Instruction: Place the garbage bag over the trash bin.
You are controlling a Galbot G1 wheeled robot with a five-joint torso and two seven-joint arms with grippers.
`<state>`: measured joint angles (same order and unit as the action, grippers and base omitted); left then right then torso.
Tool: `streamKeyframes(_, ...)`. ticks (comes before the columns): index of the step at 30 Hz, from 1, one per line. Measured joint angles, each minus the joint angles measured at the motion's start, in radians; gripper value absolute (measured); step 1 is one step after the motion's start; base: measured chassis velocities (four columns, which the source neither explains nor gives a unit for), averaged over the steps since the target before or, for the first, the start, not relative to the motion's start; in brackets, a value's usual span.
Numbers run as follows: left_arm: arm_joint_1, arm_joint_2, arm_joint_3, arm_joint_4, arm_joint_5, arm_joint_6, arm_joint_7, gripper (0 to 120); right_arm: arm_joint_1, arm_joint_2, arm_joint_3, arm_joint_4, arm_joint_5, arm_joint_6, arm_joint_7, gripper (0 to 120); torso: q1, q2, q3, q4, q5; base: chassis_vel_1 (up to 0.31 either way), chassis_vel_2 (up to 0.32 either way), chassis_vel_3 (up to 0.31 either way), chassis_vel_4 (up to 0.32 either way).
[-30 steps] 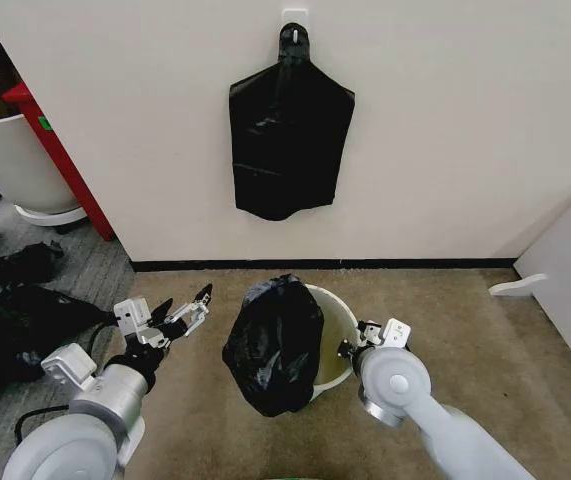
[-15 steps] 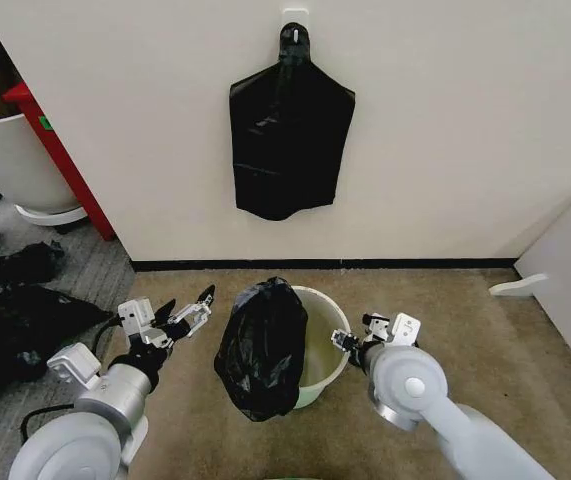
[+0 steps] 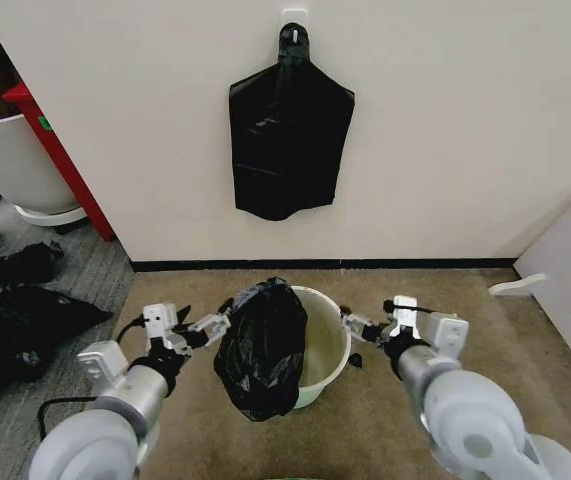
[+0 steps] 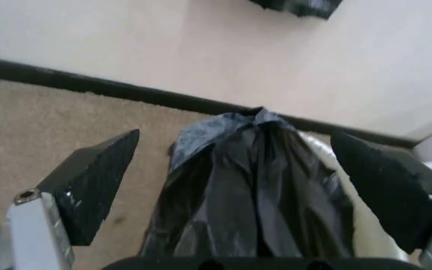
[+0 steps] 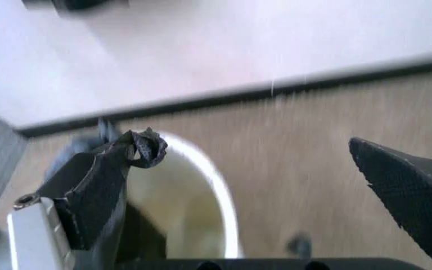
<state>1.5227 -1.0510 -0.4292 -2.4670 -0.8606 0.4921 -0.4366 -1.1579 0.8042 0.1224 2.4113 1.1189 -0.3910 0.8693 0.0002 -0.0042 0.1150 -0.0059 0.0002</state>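
The garbage bag (image 3: 262, 352) is hanging bunched over the 9 o'clock rim of the trash bin (image 3: 327, 345), not yet spread around it, while the released left gripper (image 3: 202, 330) and released right gripper (image 3: 357, 327) are flanking it, holding nothing.

Left pincer (image 3: 208, 326) and right pincer (image 3: 358, 336) both spread wide.

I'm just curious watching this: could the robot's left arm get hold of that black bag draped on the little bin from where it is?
Probably yes. The left gripper is open beside the garbage bag, which hangs over the left rim of the trash bin, with nothing between them.
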Motion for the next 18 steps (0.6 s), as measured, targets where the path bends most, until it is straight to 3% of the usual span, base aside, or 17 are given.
streamKeyframes(3,-0.035,0.019,0.032,-0.012,0.007,0.07,-0.059,100,0.014,-0.023,0.025,-0.012,-0.026,0.012,-0.048,100,0.0,0.0,0.0,-0.0001,-0.0001,0.0,0.0,0.0,0.0)
streamKeyframes(6,-0.093,0.036,0.045,-0.027,-0.113,0.159,-0.201,100,0.02,-0.028,0.03,-0.03,-0.015,0.013,-0.054,100,0.0,0.0,0.0,0.0,0.0,0.0,0.0,0.0,0.0)
streamKeyframes(10,-0.125,0.054,0.044,-0.032,-0.188,0.21,-0.297,100,0.014,-0.015,0.019,-0.042,0.001,0.012,-0.049,100,0.0,0.0,0.0,0.0,0.0001,0.0,0.0,0.0,0.0)
streamKeyframes(18,-0.211,0.079,0.071,0.022,-0.299,0.251,-0.347,100,0.018,0.011,0.01,-0.061,0.041,0.009,-0.031,100,0.0,0.0,0.0,0.0,0.0,0.0,0.0,0.0,0.0)
